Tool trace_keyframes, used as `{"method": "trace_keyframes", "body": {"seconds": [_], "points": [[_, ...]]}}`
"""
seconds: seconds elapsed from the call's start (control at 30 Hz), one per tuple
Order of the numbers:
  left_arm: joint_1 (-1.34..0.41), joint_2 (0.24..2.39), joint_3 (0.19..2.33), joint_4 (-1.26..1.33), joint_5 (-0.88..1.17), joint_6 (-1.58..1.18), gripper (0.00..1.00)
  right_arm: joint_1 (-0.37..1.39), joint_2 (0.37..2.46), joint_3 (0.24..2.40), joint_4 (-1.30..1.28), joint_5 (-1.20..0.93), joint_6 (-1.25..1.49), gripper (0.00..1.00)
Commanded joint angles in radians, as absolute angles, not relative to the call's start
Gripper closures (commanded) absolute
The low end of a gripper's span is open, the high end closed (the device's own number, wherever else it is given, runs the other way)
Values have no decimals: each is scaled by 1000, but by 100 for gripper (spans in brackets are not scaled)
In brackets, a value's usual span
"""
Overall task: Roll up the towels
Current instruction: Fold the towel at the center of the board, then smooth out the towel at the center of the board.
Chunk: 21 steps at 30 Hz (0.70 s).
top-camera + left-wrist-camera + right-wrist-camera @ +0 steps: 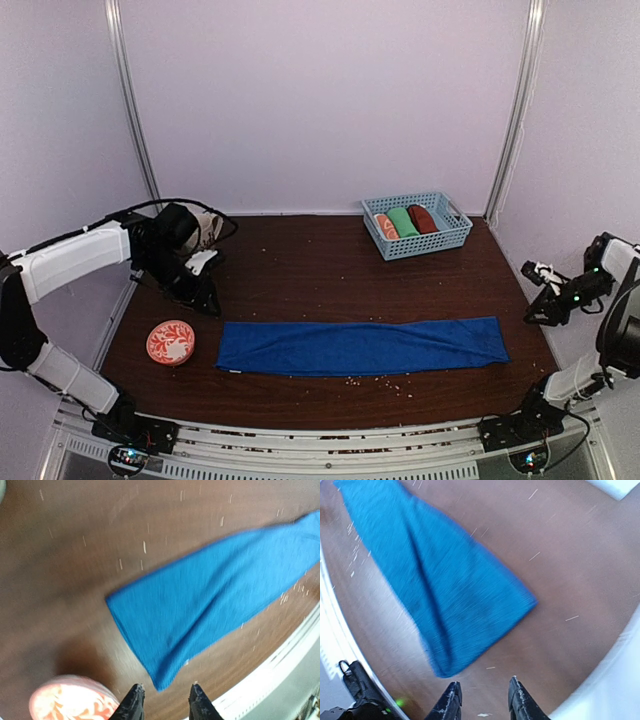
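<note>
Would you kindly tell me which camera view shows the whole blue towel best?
The top external view: the blue towel lies flat there, both ends visible. The left wrist view shows only its blurred left end; the right wrist view only its right end.

Soft, even light fills the overhead view. Motion blur smears the long royal blue cloth towel [210, 600] in both wrist views, with white glare beside it.

The blue towel [360, 346] was soft, matt woven cloth. The table [300, 270] showed dark wood grain, smooth with a faint sheen. The basket [430, 246] was pale-blue latticed plastic.
</note>
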<state>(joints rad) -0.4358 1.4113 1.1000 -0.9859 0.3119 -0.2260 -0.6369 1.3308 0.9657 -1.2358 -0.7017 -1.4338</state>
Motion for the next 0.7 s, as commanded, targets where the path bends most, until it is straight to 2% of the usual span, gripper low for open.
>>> {"method": "trace_keyframes", "body": {"seconds": [0.0, 0.13, 0.27, 0.43, 0.47, 0.57, 0.67], "points": [[-434, 1528, 1200, -954, 251, -208, 70, -642, 1282, 1113, -1338, -808, -1408, 66], [-434, 1600, 1229, -916, 194, -200, 70, -642, 1239, 1110, -1323, -791, -1398, 66], [-435, 1655, 1200, -849, 211, -212, 71, -611, 1177, 979, -1049, -763, -1146, 67], [-435, 1670, 1132, -759, 258, -231, 71, -457, 1195, 884, -790, -667, -872, 71], [-435, 1668, 1121, -741, 266, -233, 73, -421, 1214, 877, -772, -643, -845, 72], [-435, 1679, 1094, -706, 321, -239, 88, -308, 1292, 861, -710, -560, -768, 75], [-435, 1707, 1081, -676, 340, -243, 98, -231, 1391, 889, -691, -500, -700, 80]]}}
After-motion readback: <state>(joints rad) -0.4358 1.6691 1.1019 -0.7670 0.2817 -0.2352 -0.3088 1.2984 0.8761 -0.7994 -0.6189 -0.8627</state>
